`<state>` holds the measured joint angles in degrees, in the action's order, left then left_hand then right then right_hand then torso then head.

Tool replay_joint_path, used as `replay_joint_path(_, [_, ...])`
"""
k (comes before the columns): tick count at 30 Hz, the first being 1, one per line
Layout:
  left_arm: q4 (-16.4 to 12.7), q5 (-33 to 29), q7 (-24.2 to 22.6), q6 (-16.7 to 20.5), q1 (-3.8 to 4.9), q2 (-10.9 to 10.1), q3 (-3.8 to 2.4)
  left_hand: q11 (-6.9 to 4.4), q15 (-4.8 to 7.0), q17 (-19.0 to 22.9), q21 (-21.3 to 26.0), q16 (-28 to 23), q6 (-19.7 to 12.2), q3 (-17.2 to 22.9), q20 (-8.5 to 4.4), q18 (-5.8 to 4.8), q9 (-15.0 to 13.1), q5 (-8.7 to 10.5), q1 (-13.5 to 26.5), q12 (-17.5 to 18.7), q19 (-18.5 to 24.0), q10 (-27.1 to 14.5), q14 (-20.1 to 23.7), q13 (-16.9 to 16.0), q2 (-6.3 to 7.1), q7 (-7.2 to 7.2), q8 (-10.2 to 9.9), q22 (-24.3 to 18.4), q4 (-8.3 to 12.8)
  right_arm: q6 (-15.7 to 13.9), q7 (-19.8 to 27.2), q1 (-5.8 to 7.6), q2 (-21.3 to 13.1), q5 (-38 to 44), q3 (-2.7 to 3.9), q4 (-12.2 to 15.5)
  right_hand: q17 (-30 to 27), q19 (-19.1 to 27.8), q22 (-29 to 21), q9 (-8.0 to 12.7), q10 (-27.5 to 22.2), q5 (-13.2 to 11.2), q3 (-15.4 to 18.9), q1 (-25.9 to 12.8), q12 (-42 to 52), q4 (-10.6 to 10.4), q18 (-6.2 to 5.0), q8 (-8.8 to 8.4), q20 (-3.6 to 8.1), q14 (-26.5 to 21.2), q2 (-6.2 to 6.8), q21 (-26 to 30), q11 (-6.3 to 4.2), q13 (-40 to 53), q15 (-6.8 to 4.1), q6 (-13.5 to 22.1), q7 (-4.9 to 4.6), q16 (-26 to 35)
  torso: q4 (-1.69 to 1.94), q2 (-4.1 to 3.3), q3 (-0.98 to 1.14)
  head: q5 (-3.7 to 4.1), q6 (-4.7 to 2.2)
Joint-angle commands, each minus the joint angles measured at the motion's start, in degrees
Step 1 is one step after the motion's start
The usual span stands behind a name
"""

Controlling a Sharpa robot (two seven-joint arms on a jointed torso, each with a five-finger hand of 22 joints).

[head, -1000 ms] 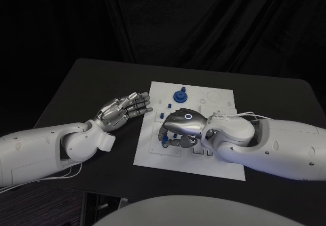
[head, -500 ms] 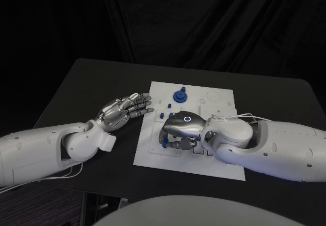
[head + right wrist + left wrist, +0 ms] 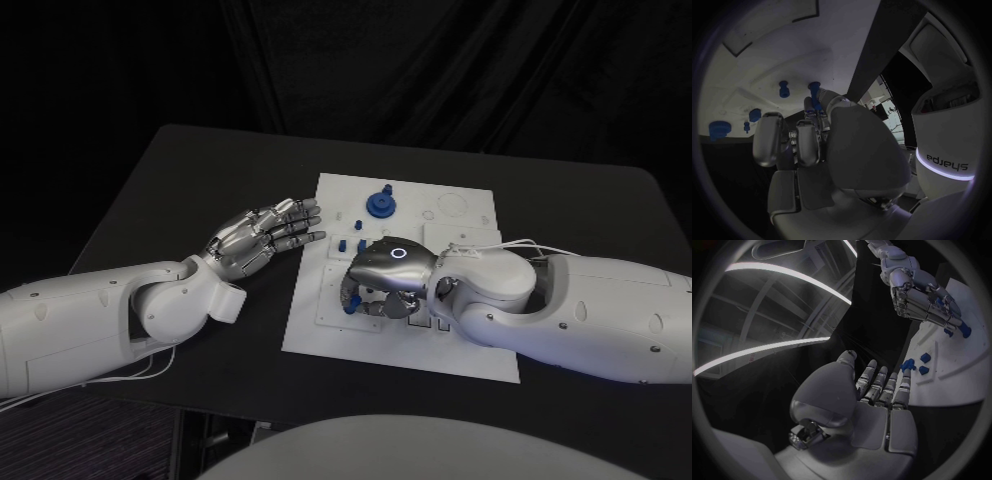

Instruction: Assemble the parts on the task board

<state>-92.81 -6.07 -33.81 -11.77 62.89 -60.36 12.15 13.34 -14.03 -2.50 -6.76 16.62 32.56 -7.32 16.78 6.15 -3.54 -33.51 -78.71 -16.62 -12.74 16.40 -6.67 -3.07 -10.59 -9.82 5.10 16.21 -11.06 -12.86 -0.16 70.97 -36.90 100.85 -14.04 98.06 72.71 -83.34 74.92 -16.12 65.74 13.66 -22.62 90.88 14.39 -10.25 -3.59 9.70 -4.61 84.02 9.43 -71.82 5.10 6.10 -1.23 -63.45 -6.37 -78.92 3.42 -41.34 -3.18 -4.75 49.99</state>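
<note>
Little movement is noted since the earlier frame: on the task board (image 3: 469,350), the right hand (image 3: 387,272) is curled low over small blue parts (image 3: 353,302), grasp undeterminable, while the left hand (image 3: 263,233) is held spread beside the board on the black table (image 3: 173,180).

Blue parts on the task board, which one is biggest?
The big round-based blue part at the task board's far end, beyond the right robot hand; the other blue pieces are far smaller.
</note>
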Motion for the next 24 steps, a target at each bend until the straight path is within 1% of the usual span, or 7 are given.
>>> replay_joint_path(1, [-0.1,-0.1,-0.2,-0.8,-0.13,0.1,-0.04,0.23,-0.26,0.0,-0.2,0.2,-0.2,0.1,-0.02,0.17,-0.1,-0.20,0.1,-0.3,-0.1,0.2,-0.1,0.0,-0.39,-4.10,0.3,0.0,0.1,1.2,-0.4,-0.19,0.2,0.5,-0.02,-0.3,0.0,0.4,9.7,0.0,3.0,0.1,-0.3,0.7,0.3,0.2,-0.42,-0.24,0.23,1.4,-0.11,0.4,-2.47,0.6,-0.44,0.1,-0.12,0.2,-0.11,0.01,-0.02,-0.11,0.01])
replay_joint_path(9, [-0.1,-0.1,0.0,-0.9,-0.17,0.1,-0.04,0.23,-0.28,0.0,-0.3,0.2,-0.1,0.1,-0.02,0.15,-0.1,-0.21,0.1,-0.3,-0.1,0.2,-0.2,0.0,-0.40,-4.09,0.3,0.1,0.1,1.0,-0.1,-0.61,0.8,0.5,-0.02,-0.8,-0.1,0.4,9.7,0.0,2.9,0.1,-0.3,0.7,0.3,0.2,-0.43,-0.28,0.23,1.4,-0.10,0.4,-2.44,0.6,-0.42,0.2,-0.15,0.3,-0.04,0.04,0.01,0.03,0.01])
replay_joint_path(14, [0.0,-0.1,0.1,-0.9,-0.20,0.1,-0.04,0.23,-0.29,0.0,-0.3,0.2,-0.2,0.2,-0.02,0.14,-0.1,-0.22,0.1,-0.3,-0.1,0.2,-0.1,0.0,-0.40,-4.09,0.3,0.1,0.1,0.7,0.3,-0.85,1.1,0.5,-0.02,-1.0,-0.8,1.0,9.4,0.2,1.4,-2.1,-0.6,-0.9,-1.0,0.2,-0.59,-2.21,-0.23,1.0,0.05,1.6,-1.61,0.7,0.28,3.2,-0.97,0.9,0.06,0.07,0.00,0.08,0.01])
replay_joint_path(15, [0.0,-0.1,0.1,-0.9,-0.20,0.1,-0.04,0.23,-0.29,0.0,-0.3,0.2,-0.2,0.2,-0.02,0.14,-0.1,-0.22,0.1,-0.3,-0.1,0.2,-0.1,0.0,-0.40,-4.09,0.3,0.1,0.1,0.7,0.4,-0.87,1.2,0.5,-0.02,-1.1,-1.4,1.4,9.2,0.7,0.0,-2.4,-0.1,-2.2,-1.7,-0.5,-0.75,-3.68,-0.52,0.7,0.54,2.5,-1.26,0.6,0.65,5.6,-1.24,1.3,0.08,0.07,0.00,0.10,0.01])
replay_joint_path(18, [0.1,-0.1,0.2,-0.9,-0.21,0.2,-0.04,0.22,-0.29,0.0,-0.3,0.2,-0.2,0.2,-0.02,0.14,-0.1,-0.24,0.0,-0.3,-0.1,0.2,-0.1,0.0,-0.41,-4.09,0.3,0.1,0.1,0.8,0.5,-0.95,1.3,0.0,-0.02,-1.2,-1.4,1.7,9.0,1.8,-3.1,-5.1,1.7,-5.9,-3.1,-2.6,-0.86,-6.06,-1.25,0.6,1.33,3.2,-0.28,0.4,1.51,10.2,-0.02,1.4,0.02,0.04,-0.01,0.14,0.01])
replay_joint_path(21, [0.1,-0.1,0.2,-0.8,-0.23,0.2,-0.04,0.22,-0.30,0.0,-0.3,0.2,-0.1,0.2,-0.02,0.13,-0.1,-0.24,0.0,-0.3,-0.1,0.2,-0.2,0.0,-0.41,-4.09,0.4,0.1,0.2,1.2,0.3,-0.98,1.4,-0.3,-0.02,-1.3,-2.2,2.3,8.5,2.4,-5.4,-6.3,3.3,-7.0,-3.9,-3.1,-1.12,-6.16,-1.85,0.2,1.60,4.8,0.48,0.4,2.07,12.4,0.43,2.0,-0.02,0.06,-0.04,0.09,0.01])
replay_joint_path(24, [0.1,-0.1,0.2,-0.8,-0.25,0.1,-0.04,0.22,-0.30,0.0,-0.3,0.2,-0.1,0.2,-0.02,0.13,-0.1,-0.25,0.0,-0.4,-0.2,0.2,-0.2,0.0,-0.41,-4.09,0.4,0.2,0.2,1.2,-0.1,-1.00,1.2,-0.4,-0.02,-1.5,-3.7,3.5,7.6,4.1,-11.0,-8.8,8.2,-7.8,-5.1,-3.6,-1.71,-6.02,-2.94,-0.8,1.23,8.0,1.69,0.4,3.09,17.3,1.70,3.1,0.01,0.04,-0.04,0.17,0.01])
